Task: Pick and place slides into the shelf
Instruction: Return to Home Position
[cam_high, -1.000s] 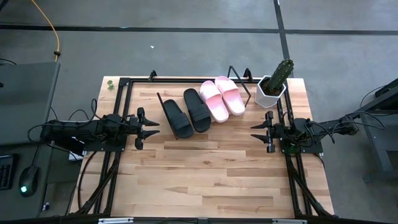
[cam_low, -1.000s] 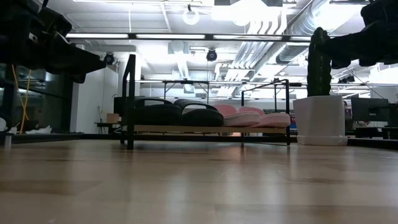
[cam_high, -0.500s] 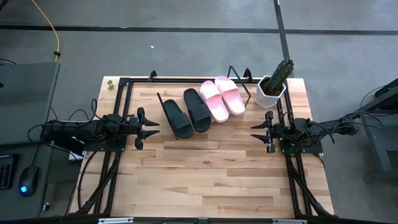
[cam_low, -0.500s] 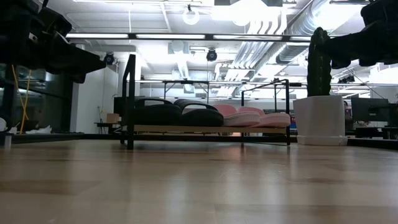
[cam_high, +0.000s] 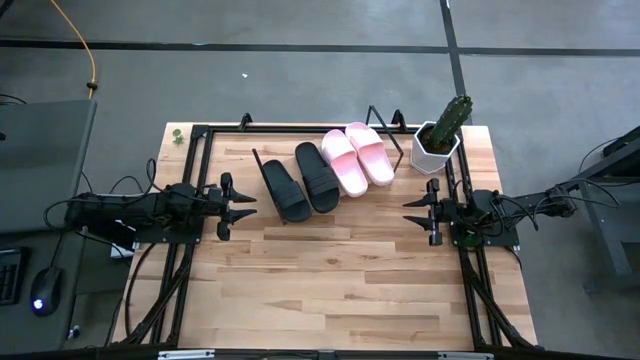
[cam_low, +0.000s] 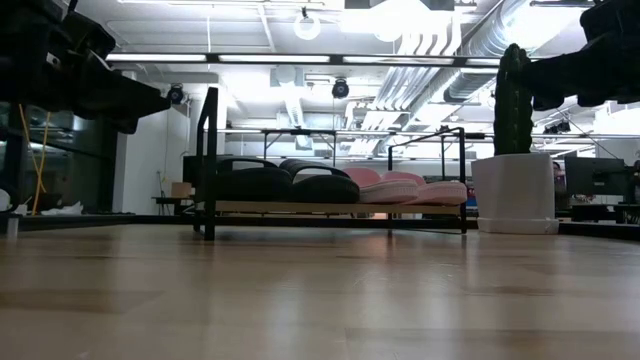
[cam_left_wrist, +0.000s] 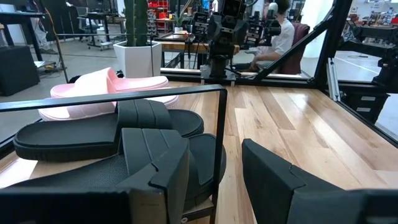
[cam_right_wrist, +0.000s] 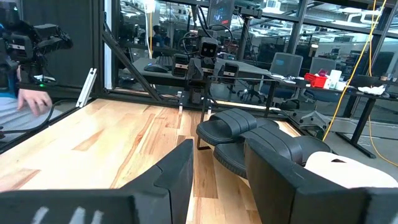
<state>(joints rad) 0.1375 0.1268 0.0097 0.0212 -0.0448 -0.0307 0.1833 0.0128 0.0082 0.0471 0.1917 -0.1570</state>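
Two black slides (cam_high: 298, 183) and two pale pink slides (cam_high: 357, 156) lie side by side, soles down, on the slanted shelf (cam_high: 300, 170) at the table's far side; the low view shows them in a row (cam_low: 335, 187) on its black wire frame. My left gripper (cam_high: 243, 206) hovers open near the table's left edge, just left of the black slides (cam_left_wrist: 112, 134). My right gripper (cam_high: 410, 212) hovers open near the right edge, below the plant pot; its wrist view shows the black slides (cam_right_wrist: 242, 134) ahead.
A white pot with a cactus (cam_high: 440, 138) stands at the far right corner, beside the pink slides. A black frame (cam_high: 200, 135) runs along the table's edges. The wooden tabletop (cam_high: 330, 270) stretches bare between the arms and toward the near edge. A person's hand (cam_right_wrist: 34, 99) shows beyond the table.
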